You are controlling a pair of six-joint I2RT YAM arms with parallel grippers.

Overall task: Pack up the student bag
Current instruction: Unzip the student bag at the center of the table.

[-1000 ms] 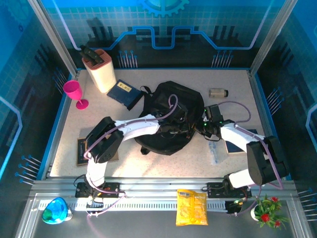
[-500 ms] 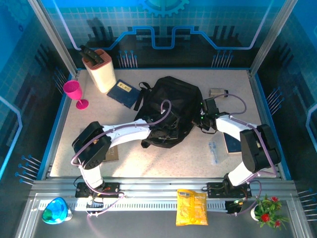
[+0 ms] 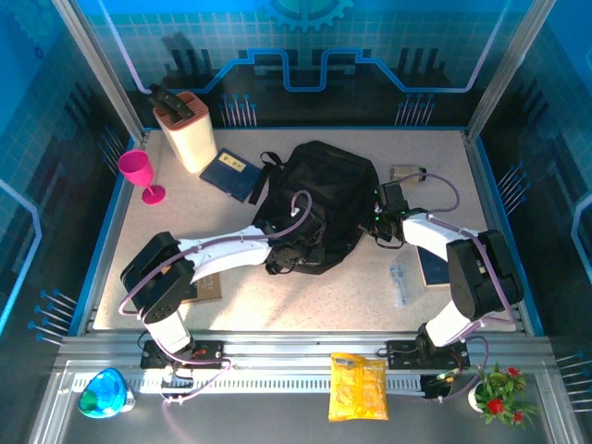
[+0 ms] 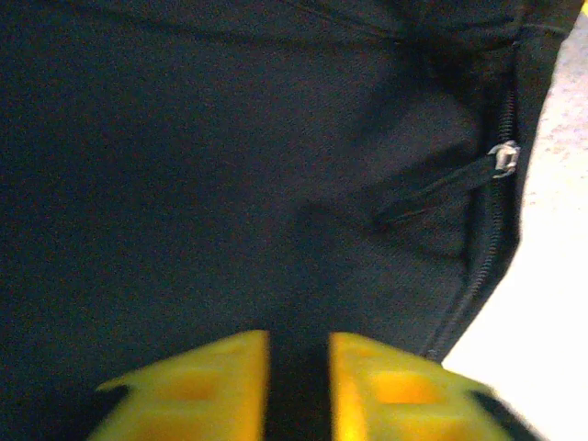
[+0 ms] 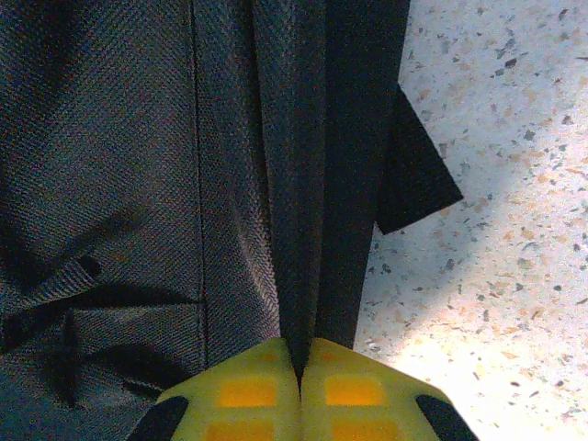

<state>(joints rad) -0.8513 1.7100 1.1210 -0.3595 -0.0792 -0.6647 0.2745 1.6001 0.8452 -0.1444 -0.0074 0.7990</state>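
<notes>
Currently both arms are on the student bag (image 3: 324, 185), which lies slumped at mid-table (image 3: 351, 301), well apart from the near edge.

Left gripper (image 4: 299, 367): fingers nearly together, a narrow strip of black fabric filling the gap between them. It reads as opening over the bag's front panel, pinching nothing. A zipper pull (image 4: 503, 158) sits just to the right on its track; cannot tell whether that zipper is open.

Right gripper (image 5: 300, 363): fingers pressed together on a fold or strap at the bag's right edge, bare table just beside it.

Risks, as judged:
- The right pinch holds only thin soft cloth. Any pull could let the fabric slide out, as the fold is narrow.
- If the right arm pulls, the whole bag may drag instead of gaping open.
- A drag toward the far left could shove the dark blue notebook (image 3: 231, 174), which touches the bag's strap.
- No opening visible; packing is stalled until one is found.
</notes>
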